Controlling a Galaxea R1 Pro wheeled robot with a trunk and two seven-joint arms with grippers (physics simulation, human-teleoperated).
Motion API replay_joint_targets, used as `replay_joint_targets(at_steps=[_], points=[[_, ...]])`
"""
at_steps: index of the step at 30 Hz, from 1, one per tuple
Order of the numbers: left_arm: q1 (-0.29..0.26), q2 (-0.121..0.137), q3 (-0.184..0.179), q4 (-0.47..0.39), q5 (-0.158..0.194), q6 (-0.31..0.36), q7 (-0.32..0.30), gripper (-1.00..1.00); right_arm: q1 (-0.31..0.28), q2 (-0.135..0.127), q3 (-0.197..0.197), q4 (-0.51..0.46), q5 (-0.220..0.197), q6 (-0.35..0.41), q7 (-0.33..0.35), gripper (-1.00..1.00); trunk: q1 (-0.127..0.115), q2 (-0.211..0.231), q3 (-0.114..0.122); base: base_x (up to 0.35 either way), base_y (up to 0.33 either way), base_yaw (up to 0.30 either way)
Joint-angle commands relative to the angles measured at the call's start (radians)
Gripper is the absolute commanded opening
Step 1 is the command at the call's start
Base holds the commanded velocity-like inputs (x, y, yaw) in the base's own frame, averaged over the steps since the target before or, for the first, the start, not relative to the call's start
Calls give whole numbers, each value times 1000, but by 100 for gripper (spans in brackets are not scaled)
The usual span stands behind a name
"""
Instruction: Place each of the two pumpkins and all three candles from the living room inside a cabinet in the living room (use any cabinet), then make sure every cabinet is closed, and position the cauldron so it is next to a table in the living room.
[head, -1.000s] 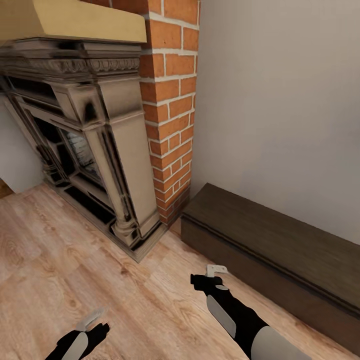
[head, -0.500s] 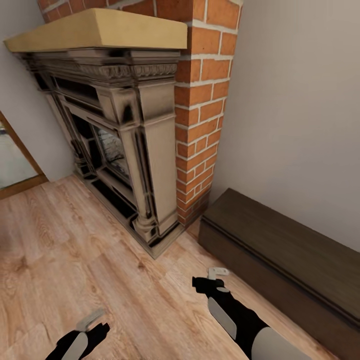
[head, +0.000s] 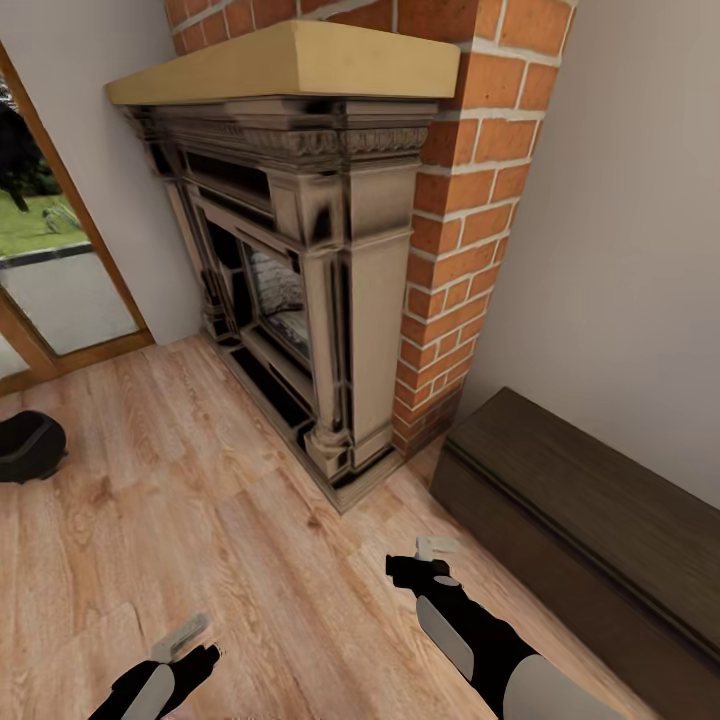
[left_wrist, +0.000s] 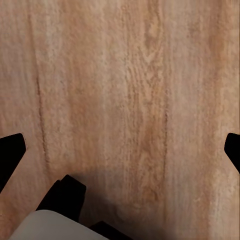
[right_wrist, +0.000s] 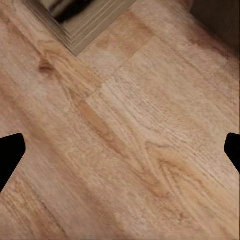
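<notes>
- Head view, at nine o'clock: the cauldron, round and black, sits on the wooden floor and is cut by the frame edge; it lies well apart from both arms.
- Above it, toward ten o'clock, a glass door in a wooden frame shows grass and pavement outside.
- At seven o'clock the left gripper hangs over bare floor; in the left wrist view its dark fingertips sit at the two opposite edges of the picture, so the jaws are spread wide with nothing between them but floorboards.
- At twelve o'clock stands an ornate fireplace with a pale yellow mantel shelf, set against a red brick chimney column.
- Just below centre, near six o'clock, the right gripper points toward the gap between the fireplace base and the cabinet; the right wrist view puts its fingertips far apart at the picture's sides, jaws wide and holding nothing, with the stepped fireplace plinth ahead.
- At four o'clock the cabinet, long, low and dark brown, runs along the pale wall with its front closed; its near end stands close beside the brick column.
</notes>
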Motion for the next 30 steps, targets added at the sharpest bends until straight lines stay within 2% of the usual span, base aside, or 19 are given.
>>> replay_joint_targets(at_steps=[1, 7, 18, 22, 26, 30], points=[[0, 1, -4, -2, 9, 1, 8, 100, -1, -1, 5, -2, -5, 3, -8, 100, 0, 0, -1, -16, 0, 291], [0, 0, -3, -2, 8, -4, 8, 100, -1, -1, 5, -2, -5, 3, -8, 100, 0, 0, -1, -96, 78, 291], [0, -1, -3, -2, 7, -6, 8, 100, -1, -1, 5, -2, -3, 3, -8, 100, 0, 0, -1, -73, 236, 291], [0, -1, -3, -2, 8, -15, 8, 100, -1, 1, 5, -1, 25, -1, -10, 100, 0, 0, -1, -2, 231, 291], [0, -1, -5, -2, 10, -30, 8, 100, -1, 1, 6, 0, 35, -17, -11, 100, 0, 0, -1, 0, 95, 291], [0, -1, -5, -2, 11, -33, 8, 100, 2, 1, 35, 0, 37, -24, -16, 100, 0, 0, -1, 0, 16, 291]])
